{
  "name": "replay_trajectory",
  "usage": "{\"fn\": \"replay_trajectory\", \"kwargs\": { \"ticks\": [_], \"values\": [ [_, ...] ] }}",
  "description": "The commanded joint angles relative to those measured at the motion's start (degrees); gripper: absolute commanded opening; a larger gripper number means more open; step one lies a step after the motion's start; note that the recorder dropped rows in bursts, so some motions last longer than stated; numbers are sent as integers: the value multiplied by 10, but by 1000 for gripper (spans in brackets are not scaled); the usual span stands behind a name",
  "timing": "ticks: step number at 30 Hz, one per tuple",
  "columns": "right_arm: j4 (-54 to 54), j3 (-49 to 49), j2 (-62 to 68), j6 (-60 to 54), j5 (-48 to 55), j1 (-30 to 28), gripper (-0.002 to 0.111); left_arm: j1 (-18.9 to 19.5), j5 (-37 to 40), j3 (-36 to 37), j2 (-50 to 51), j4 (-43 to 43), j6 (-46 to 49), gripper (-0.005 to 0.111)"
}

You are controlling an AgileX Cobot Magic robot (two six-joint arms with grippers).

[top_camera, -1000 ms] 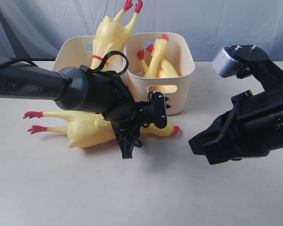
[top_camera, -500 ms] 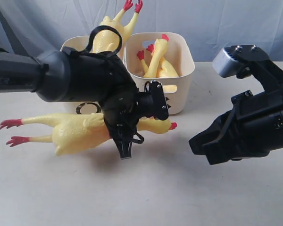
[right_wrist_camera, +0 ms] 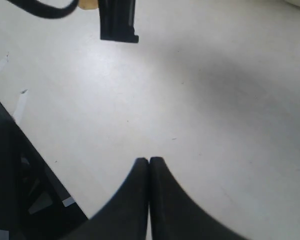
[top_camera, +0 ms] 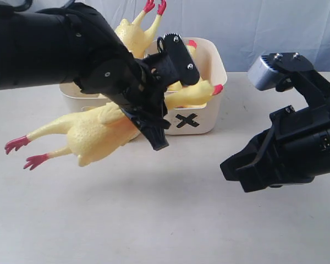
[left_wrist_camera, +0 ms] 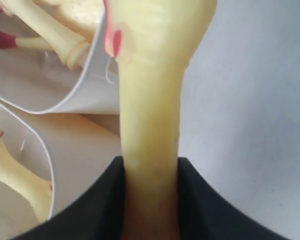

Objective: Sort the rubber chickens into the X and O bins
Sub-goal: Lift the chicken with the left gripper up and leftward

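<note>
**Editor:** What fills the shot?

**Photographer:** A pale counter [top_camera: 154, 220] with 2 cream bins at its back. The X bin [top_camera: 208, 113] sits right of the other bin [top_camera: 71, 92], whose mark is hidden behind the held chicken.

**Editor:** And the bird?

**Photographer:** 1 large rubber chicken [top_camera: 93, 132] hangs clear of the counter, pinched at the neck by the left fingers [left_wrist_camera: 97, 210]. Its long axis slants, with the red feet low and out to the left. The head is raised toward the X bin, the beak just in front of its front wall near the rim.

**Editor:** The other side?

**Photographer:** The right fingers [right_wrist_camera: 135, 200] are pressed together on nothing, well apart over bare counter. The left arm is the one placed for the drop. I judge the body must travel farther over a bin first, since most of it trails outside.
</note>
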Motion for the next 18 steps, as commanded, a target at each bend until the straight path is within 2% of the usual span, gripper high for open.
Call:
{"fn": "replay_trajectory", "kwargs": {
  "ticks": [1,6,18],
  "values": [
    [1,2,-2,-2,-5,-1,-1,-1,-13,0,-39,-2,-23,0],
    [1,2,-2,-2,-5,-1,-1,19,-18,0,-79,7,-41,0],
    [1,2,-2,-2,-5,-1,-1,133,-32,0,-161,35,-66,0]
  ]
}}
